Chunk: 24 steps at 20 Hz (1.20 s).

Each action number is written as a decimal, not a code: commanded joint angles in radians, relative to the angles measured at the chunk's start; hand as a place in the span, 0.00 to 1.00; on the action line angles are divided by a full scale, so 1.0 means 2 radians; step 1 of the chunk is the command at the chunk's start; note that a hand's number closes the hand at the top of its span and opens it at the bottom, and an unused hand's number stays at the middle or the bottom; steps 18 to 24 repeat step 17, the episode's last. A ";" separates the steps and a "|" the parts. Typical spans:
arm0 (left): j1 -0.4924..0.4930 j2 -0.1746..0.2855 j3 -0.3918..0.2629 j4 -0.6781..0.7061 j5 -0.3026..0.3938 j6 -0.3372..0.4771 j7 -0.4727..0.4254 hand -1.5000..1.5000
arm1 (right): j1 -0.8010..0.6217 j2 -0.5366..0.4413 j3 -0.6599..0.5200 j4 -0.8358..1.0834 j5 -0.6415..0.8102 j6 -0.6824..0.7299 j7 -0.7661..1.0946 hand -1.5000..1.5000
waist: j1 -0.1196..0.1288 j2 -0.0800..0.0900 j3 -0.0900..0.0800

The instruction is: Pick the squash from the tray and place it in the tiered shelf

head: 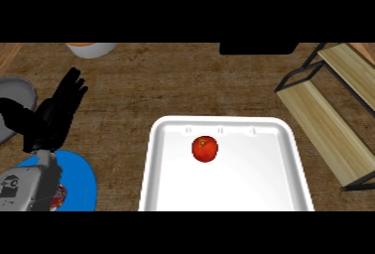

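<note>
- The fingers [71, 87] of the left hand [55, 116] are straight and lie close side by side, tips towards the far side of the counter [161, 84]; they pinch nothing and touch nothing.
- The hand shows at the view's left, well apart from the tray [249, 173], on a grey forearm [29, 186] that comes in from the lower left corner.
- The forearm lies over a blue plate [81, 173]; something small and red [60, 194] on the plate is mostly hidden, and I cannot tell what it is.
- A grey round thing [18, 92] sits at the left edge, partly behind the hand.
- The squash [206, 149], red-orange and oval, lies alone in the white tray, in its far half and a little left of its middle.
- The tiered shelf [322, 134], pale wood boards in a black frame, stands just to the right of the tray.
- A white container [92, 48] with an orange inside is cut off at the top left, and a dark block [258, 48] at the top.
</note>
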 commanded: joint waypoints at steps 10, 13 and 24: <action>0.026 0.011 0.020 -0.014 0.022 -0.025 0.007 0.50 | 0.150 -0.128 -0.184 0.174 -0.153 0.210 -0.096 0.00 | -0.005 0.000 0.000; 0.017 -0.010 -0.002 -0.035 -0.003 0.005 0.021 0.50 | 0.176 -0.159 -0.201 0.206 -0.165 0.246 -0.143 0.00 | -0.004 0.000 0.000; 0.012 -0.021 -0.002 0.003 -0.011 0.003 -0.020 0.50 | 0.230 -0.142 -0.208 0.191 -0.144 0.269 -0.210 0.00 | -0.004 0.001 0.000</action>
